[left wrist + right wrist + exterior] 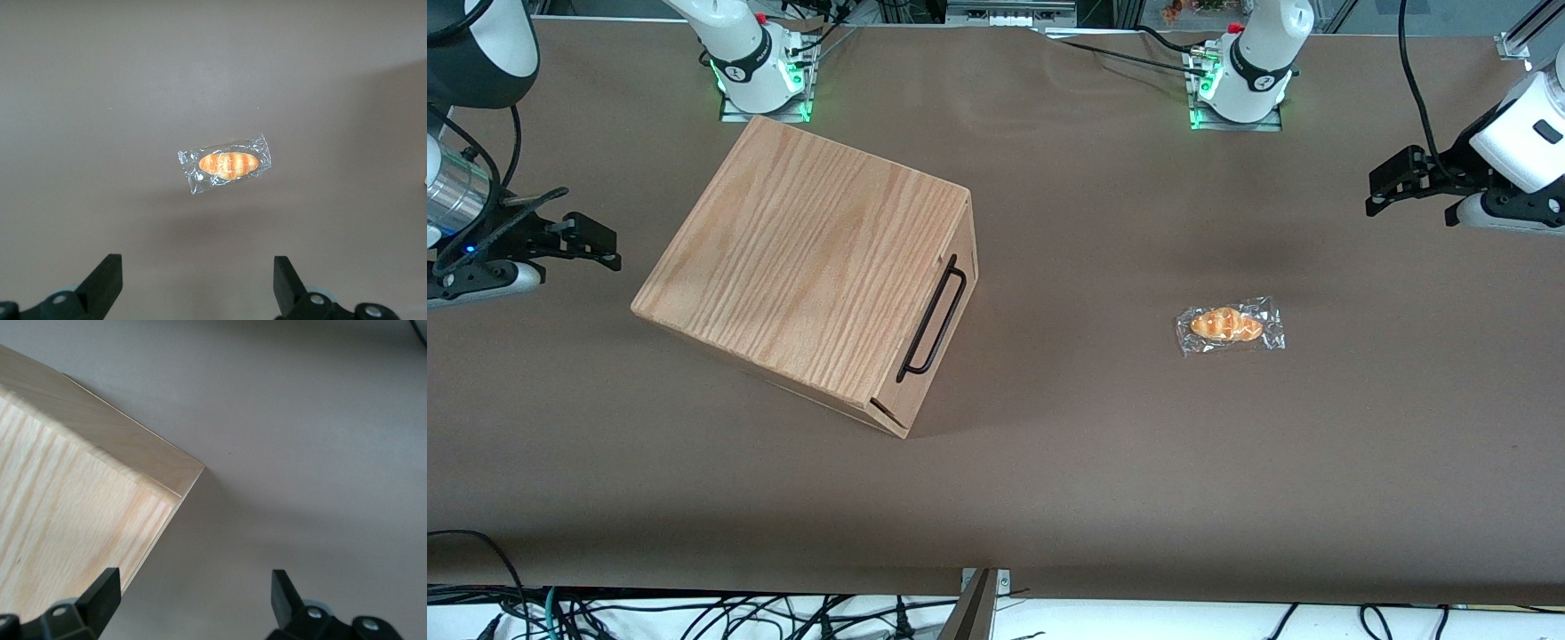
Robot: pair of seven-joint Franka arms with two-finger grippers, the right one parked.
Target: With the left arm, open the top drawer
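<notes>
The wooden box (805, 276) is sitting on the brown desk (1049, 462) toward the parked arm's end, turned at an angle. The top drawer (938, 333) is lying fully closed in its front, with the black bar handle (932, 318) running along it. Stiff wood on a rigid metal bar should be sliding straight; the bar's middle is looking like the best hold. A wrapped bread roll (1230, 325) is lying mid-desk. The gripper (1392, 191) is hovering near the working arm's edge, fingers spread wide and holding nothing.

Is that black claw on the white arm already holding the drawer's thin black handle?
No, the open black two-finger gripper hangs above bare table, well apart from the wooden drawer's thin black bar handle.
</notes>
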